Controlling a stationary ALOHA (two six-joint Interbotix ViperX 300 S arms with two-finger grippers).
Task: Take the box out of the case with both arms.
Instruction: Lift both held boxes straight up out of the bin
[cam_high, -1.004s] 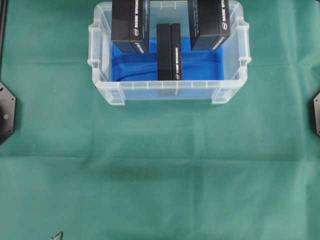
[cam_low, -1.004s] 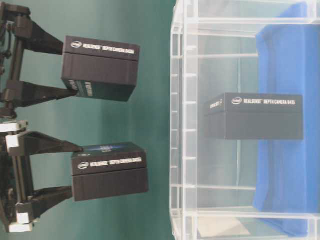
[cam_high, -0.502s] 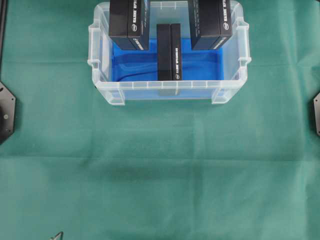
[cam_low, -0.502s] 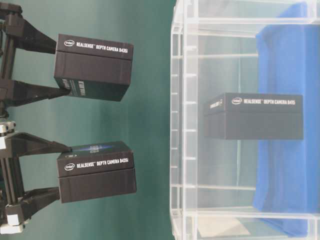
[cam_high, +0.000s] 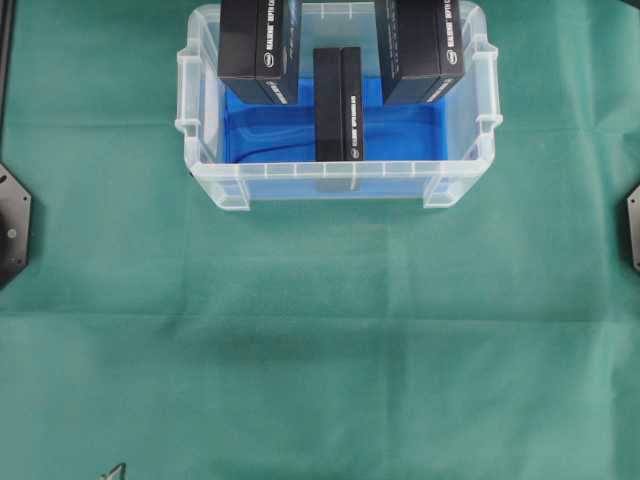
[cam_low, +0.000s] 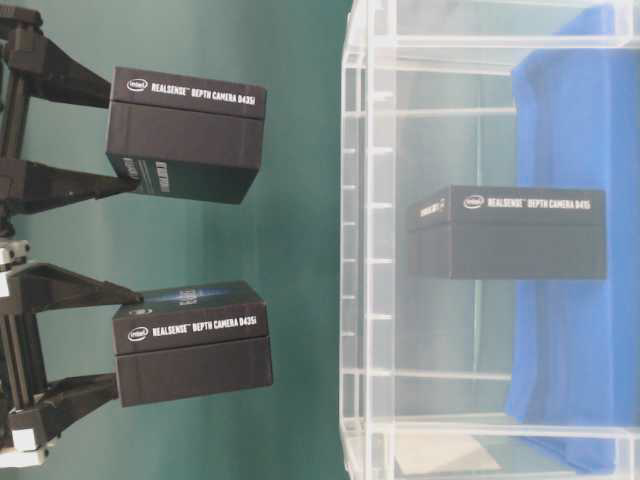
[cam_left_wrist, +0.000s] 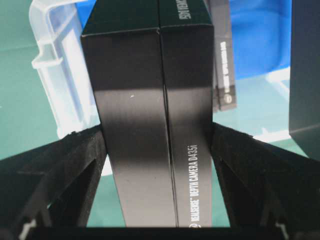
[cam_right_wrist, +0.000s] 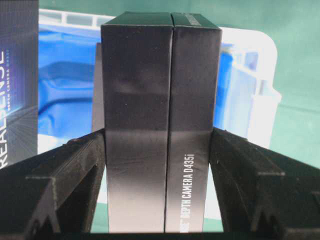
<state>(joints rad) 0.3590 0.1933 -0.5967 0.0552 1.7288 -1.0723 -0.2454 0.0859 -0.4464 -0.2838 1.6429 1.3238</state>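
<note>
Two black boxes hang above the clear case (cam_high: 340, 172), which has a blue lining. My left gripper (cam_left_wrist: 157, 131) is shut on the left box (cam_high: 258, 45), fingers pressing both its sides. My right gripper (cam_right_wrist: 157, 132) is shut on the right box (cam_high: 420, 45) in the same way. In the table-level view both held boxes are clear of the case's rim (cam_low: 360, 250): the left box (cam_low: 190, 340) is low in the picture and the right box (cam_low: 185, 135) is high. A third box (cam_high: 338, 105) stands on edge inside the case.
Green cloth (cam_high: 320, 350) covers the table around the case. Black arm base plates sit at the left edge (cam_high: 12, 225) and at the right edge (cam_high: 633, 228). The held boxes hang side by side with a gap between them.
Both grippers have lifted their boxes a little farther from the case's rim. The box inside the case has not moved.
</note>
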